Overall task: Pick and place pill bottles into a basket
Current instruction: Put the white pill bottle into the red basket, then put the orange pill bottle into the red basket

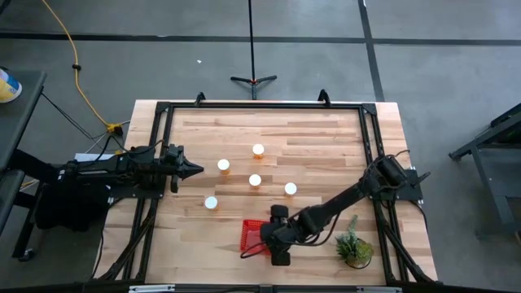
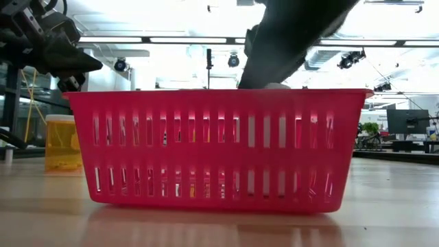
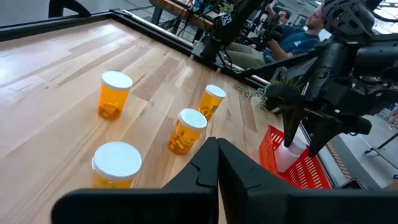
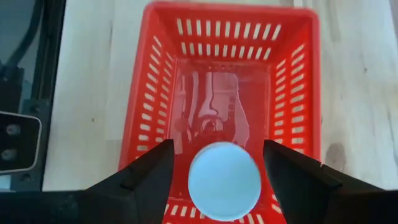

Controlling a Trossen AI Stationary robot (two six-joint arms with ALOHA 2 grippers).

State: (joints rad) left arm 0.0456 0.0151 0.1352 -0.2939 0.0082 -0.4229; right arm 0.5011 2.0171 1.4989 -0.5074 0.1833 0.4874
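— Standing in the basket [image 4: 230, 37], white cap up: one pill bottle [image 4: 224, 180], sitting between the fingers of the right gripper [image 4: 217, 149]. Already let go, by the look of it.

— Gripped where?

— Nowhere now, jaws open either side of the cap without pinching it. Cap about level with the red rim in the low view. Looks to be already touching the basket floor.

— Likely feel?

— Light, judging by how small beside the basket. Stiff plastic, round and smooth, so prone to roll once tipped and to slip from a loose pinch. Best taken from above, across the white wall below the cap, kept upright. Probably not fragile and safe to drop a short way, though liable to topple on landing.

— And the rest?

— Standing upright on the wood, apart from one another: far bottle [image 1: 258, 150], left bottle [image 1: 223, 165], middle bottle [image 1: 255, 180], right bottle [image 1: 290, 189], near bottle [image 1: 211, 203]. Nothing else seen inside the basket.

— Left side?

— Left gripper [image 1: 194, 169] by the table's left edge, closed to a point, holding nothing, aimed toward the left bottle nearby.

— Anything else close?

— Potted plant [image 1: 355, 248] beside the right arm, near the basket. Worth keeping clear of when pulling out.
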